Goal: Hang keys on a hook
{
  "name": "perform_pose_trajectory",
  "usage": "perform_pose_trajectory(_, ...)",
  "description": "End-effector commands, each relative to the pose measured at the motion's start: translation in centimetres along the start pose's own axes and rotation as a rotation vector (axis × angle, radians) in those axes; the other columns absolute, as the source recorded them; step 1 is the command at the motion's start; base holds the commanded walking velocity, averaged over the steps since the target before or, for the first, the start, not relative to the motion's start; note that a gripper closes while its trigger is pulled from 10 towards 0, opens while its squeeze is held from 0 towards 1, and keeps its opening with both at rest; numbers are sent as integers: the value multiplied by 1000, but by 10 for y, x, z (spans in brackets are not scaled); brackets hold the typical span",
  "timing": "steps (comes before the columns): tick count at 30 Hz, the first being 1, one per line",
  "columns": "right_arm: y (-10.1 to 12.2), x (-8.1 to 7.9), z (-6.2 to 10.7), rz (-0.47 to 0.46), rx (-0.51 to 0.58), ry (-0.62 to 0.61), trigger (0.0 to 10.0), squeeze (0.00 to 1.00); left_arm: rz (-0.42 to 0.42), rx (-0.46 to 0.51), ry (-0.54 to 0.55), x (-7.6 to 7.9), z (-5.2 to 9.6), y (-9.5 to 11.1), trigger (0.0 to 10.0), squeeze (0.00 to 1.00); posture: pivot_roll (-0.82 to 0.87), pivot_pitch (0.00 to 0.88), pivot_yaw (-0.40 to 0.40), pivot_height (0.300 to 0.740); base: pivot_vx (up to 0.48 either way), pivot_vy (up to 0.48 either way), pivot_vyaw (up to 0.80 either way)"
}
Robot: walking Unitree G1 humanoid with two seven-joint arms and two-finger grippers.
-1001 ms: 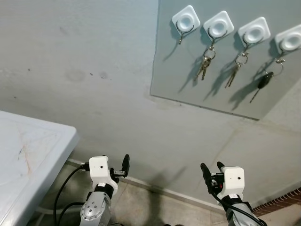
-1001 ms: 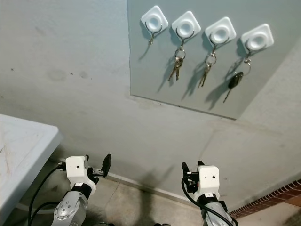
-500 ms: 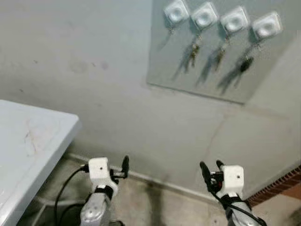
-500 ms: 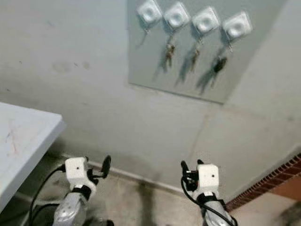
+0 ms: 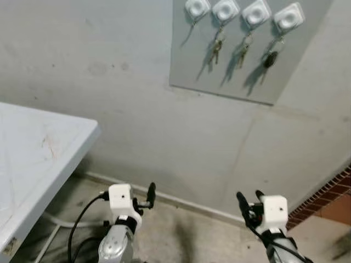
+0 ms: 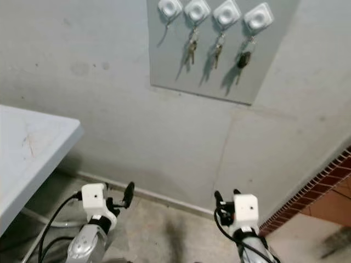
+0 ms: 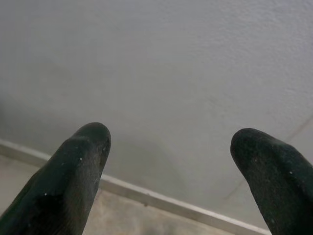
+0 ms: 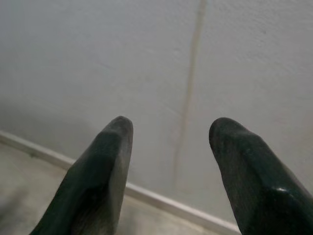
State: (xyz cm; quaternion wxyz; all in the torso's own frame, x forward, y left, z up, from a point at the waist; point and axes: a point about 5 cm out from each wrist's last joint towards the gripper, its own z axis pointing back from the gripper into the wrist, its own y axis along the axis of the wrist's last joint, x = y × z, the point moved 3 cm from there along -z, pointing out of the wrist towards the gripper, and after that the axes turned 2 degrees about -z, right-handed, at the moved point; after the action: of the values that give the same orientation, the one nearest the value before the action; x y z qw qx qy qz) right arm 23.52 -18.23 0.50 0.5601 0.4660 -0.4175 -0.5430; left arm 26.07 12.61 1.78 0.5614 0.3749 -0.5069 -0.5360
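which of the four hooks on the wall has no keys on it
The leftmost hook is bare. The other three hooks each carry keys, the rightmost one a black-headed key.

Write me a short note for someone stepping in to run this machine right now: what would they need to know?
Left tool: open, holding nothing, low in front of the wall.
Right tool: open, holding nothing, also low.
Grey board on the wall carries four white hooks. The leftmost hook has no keys on it. The next two hold key bunches, and the last holds a black car key.
Done: three hooks are filled.
Left: one hook is free, and neither tool holds keys. A white table stands to the left.
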Motion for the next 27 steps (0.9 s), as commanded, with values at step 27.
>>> perform_pose_trajectory(27,0,-3,1,-9,4,4,10000,0,-1,-14,8,-1,4,-4,10000,0,-33,90,-53,740,-248,0,0)
